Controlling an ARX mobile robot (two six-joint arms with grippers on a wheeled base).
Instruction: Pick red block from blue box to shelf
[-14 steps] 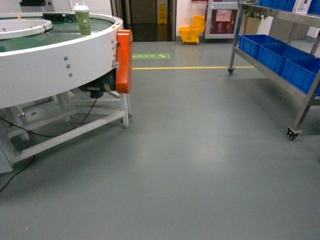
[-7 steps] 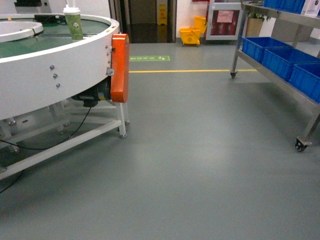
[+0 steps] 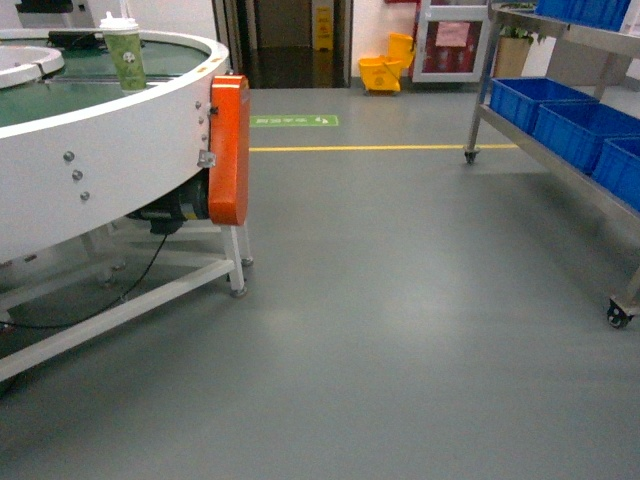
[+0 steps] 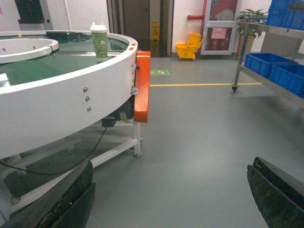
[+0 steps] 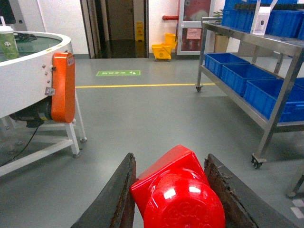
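Conveyor slid leftward and shelf rightward in head view, shelf cut off right. Right gripper fingers clamped on red block; left gripper fingers spread apart, seemingly empty. Blue boxes seen.

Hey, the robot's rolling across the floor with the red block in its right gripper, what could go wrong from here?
The red block sits tilted between the right gripper's fingers, so a bump might shake it loose. The shelf is off to the right, so the base may clip its caster when turning in.

Glossy plastic red block; shiny, seemingly steel shelf.
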